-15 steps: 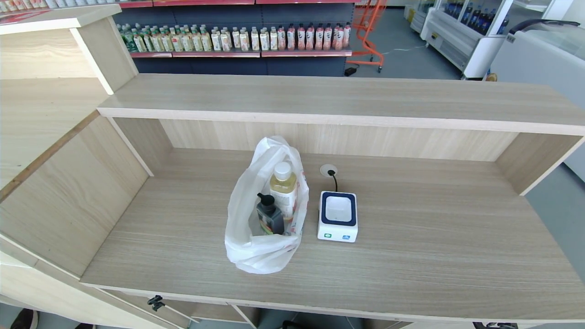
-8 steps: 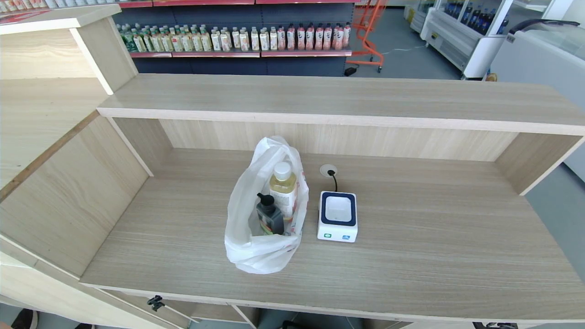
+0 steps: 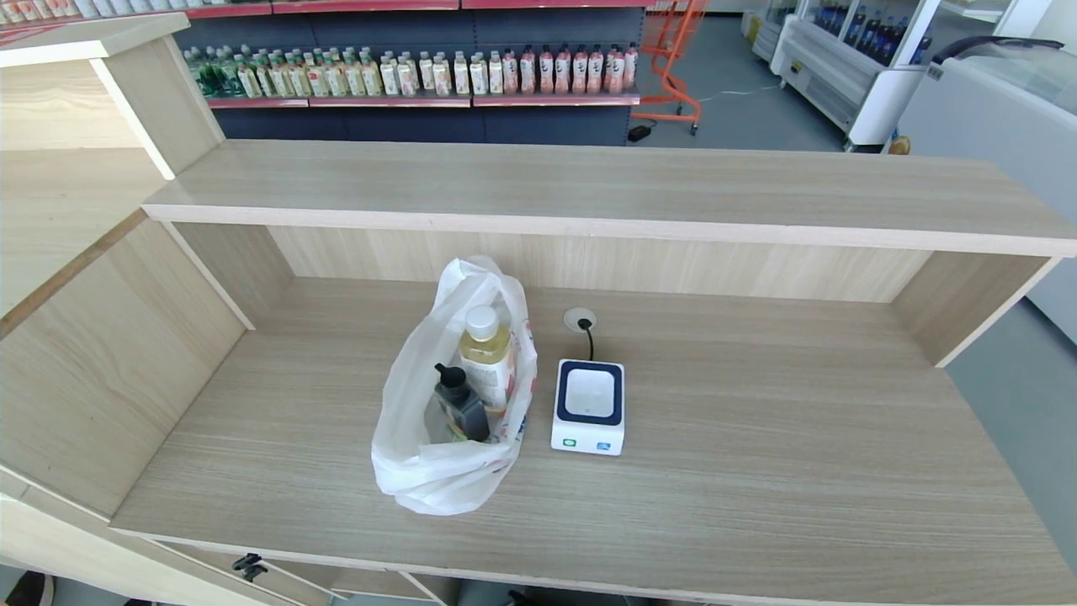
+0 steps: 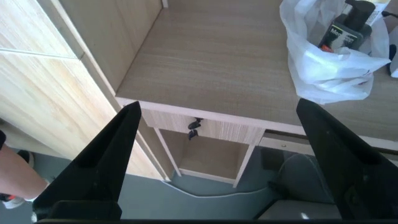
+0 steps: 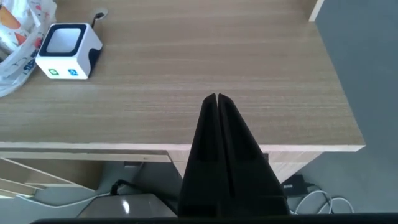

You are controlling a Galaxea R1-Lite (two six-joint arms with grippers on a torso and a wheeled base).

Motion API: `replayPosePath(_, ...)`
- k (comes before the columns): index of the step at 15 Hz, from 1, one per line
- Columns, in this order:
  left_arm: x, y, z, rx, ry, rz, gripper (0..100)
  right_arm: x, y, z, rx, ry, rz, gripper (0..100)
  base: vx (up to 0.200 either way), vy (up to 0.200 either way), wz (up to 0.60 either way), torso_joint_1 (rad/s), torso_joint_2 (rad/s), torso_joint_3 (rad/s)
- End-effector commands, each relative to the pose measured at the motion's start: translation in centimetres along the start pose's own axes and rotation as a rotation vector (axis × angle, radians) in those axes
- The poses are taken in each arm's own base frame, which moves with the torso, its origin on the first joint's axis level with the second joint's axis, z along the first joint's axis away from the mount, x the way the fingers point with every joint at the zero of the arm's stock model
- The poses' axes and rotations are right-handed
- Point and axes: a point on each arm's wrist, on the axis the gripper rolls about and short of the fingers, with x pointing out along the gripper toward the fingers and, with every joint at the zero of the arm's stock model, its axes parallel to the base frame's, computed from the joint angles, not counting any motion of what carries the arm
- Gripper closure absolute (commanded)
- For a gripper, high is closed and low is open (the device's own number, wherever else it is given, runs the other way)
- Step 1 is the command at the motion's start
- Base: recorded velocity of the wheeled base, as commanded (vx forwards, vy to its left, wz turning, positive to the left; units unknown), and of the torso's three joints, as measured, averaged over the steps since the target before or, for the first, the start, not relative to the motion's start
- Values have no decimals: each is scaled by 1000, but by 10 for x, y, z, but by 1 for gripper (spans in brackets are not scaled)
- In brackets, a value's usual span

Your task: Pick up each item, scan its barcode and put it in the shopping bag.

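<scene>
The head camera and both grippers have moved since a second ago, sliding the whole picture leftward; on the counter (image 3: 757, 471) nothing has budged. White shopping bag (image 3: 437, 480) stands mid-counter, holding a yellow drink bottle (image 3: 485, 353) upright at the far side and a dark pump bottle (image 3: 461, 406) just nearer; the barcode scanner (image 3: 589, 406) sits just right of the bag, its cable (image 3: 586, 341) running to the far side. Left gripper (image 4: 217, 107) hangs off the near edge, fingers spread wide and empty; right gripper (image 5: 216, 96) is pressed closed on nothing, right of the scanner.
</scene>
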Motion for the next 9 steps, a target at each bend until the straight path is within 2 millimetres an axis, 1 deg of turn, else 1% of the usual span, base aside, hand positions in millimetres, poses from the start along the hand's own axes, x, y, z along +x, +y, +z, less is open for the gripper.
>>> replayPosePath(1,0,0,0,-3,-1,0,0,0,0,0,0,4,0,100,0,0,0,0,0,0)
replayPosePath(9,0,0,0,-2,-1,0,0,0,0,0,1,4,0,100,0,0,0,0,0,0)
